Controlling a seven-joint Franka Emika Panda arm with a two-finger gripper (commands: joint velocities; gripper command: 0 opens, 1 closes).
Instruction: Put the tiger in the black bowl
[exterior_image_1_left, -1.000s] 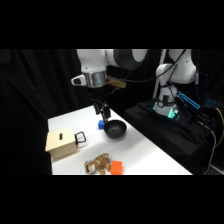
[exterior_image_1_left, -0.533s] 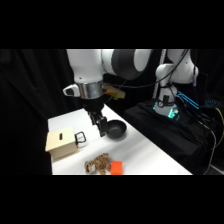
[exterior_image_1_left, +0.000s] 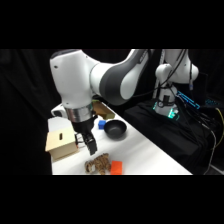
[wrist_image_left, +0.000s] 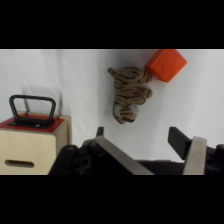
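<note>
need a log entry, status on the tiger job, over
Tool open, empty, above the tiger. Tiger on the table, touching the orange block. Bowl empty, blue cube beside it.

The side view is dim around a black backdrop, while the white table (exterior_image_1_left: 145, 150) is lit from above and reads bright. Everything there is soft, and the tiger (exterior_image_1_left: 98, 163) near the table's front edge is a smeared blur. A small green glow shows behind the table, at the arm's base. In the wrist view the table is evenly lit; the tiger (wrist_image_left: 128, 93) casts a faint shadow, and the gripper (wrist_image_left: 145, 147), nearest the lens, is out of focus
</note>
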